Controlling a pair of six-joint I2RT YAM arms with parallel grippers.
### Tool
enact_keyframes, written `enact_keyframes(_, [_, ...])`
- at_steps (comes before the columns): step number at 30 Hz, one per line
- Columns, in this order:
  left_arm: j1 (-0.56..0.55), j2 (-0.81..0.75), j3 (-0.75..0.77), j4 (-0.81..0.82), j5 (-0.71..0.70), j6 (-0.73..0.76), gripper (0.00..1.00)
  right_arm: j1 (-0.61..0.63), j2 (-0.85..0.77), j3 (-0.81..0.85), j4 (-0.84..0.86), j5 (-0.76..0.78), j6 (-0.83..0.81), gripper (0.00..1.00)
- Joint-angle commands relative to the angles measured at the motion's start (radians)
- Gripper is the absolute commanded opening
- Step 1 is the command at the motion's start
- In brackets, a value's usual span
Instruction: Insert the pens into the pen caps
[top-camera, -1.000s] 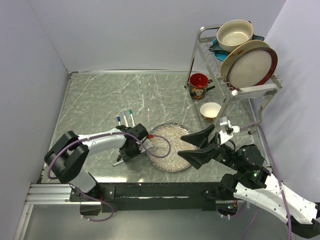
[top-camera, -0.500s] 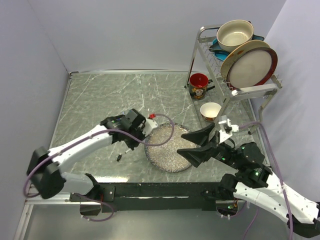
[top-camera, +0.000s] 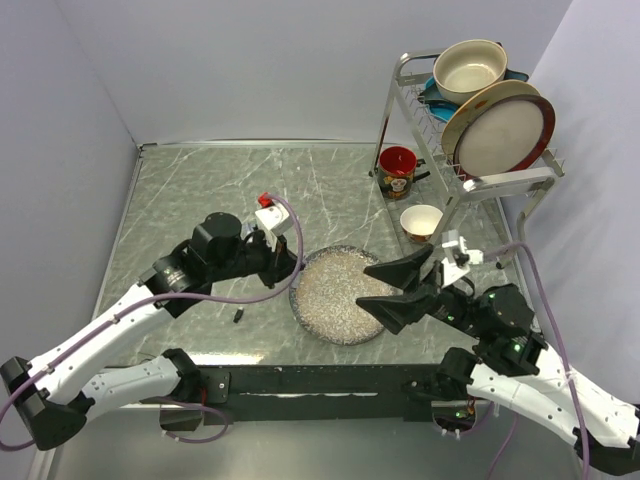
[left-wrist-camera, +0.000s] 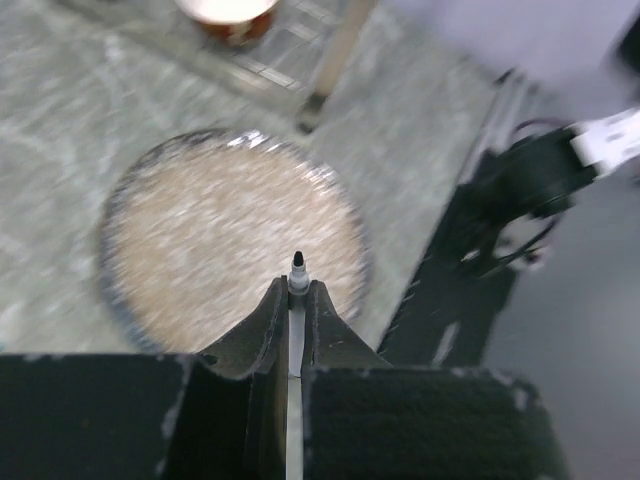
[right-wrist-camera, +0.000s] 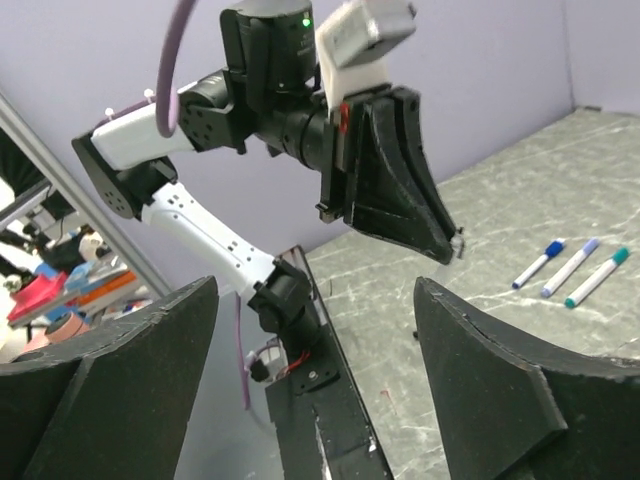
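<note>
White uncapped pen (left-wrist-camera: 297, 285) between left fingers (left-wrist-camera: 262, 335)

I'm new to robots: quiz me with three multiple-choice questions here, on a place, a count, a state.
1. Where is the black cap relative to the speckled plate? A on it; B on the table, left of it; C behind it.
2. How many capped pens lie together on the table? A three; B one; C five.
3. The left gripper is: A open; B shut on a cap; C shut on a pen.
B: bare table beside the rim. A: three side by side. C: fingers clamp its barrel.
</note>
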Motion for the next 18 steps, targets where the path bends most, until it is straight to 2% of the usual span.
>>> enact_keyframes(1, [-0.004, -0.025, -0.087, 0.428, 0.131, -0.278, 0.01, 0.006, 0.108, 0.007, 0.060, -0.037, 0.003, 0.82])
enact_keyframes(4, [-0.004, -0.043, -0.110, 0.512, 0.134, -0.362, 0.01, 0.004, 0.171, 0.005, 0.088, -0.052, 0.002, 0.75])
enact_keyframes(7, [-0.004, -0.066, -0.127, 0.581, 0.148, -0.414, 0.01, 0.006, 0.228, 0.002, 0.117, -0.059, 0.011, 0.62])
enact_keyframes(13, [-0.004, -0.126, -0.164, 0.655, 0.177, -0.485, 0.01, 0.006, 0.308, 0.004, 0.175, -0.075, 0.017, 0.60])
enact_keyframes(18, [-0.004, -0.143, -0.146, 0.583, 0.187, -0.499, 0.01, 0.006, 0.340, 0.007, 0.232, -0.092, 0.034, 0.54])
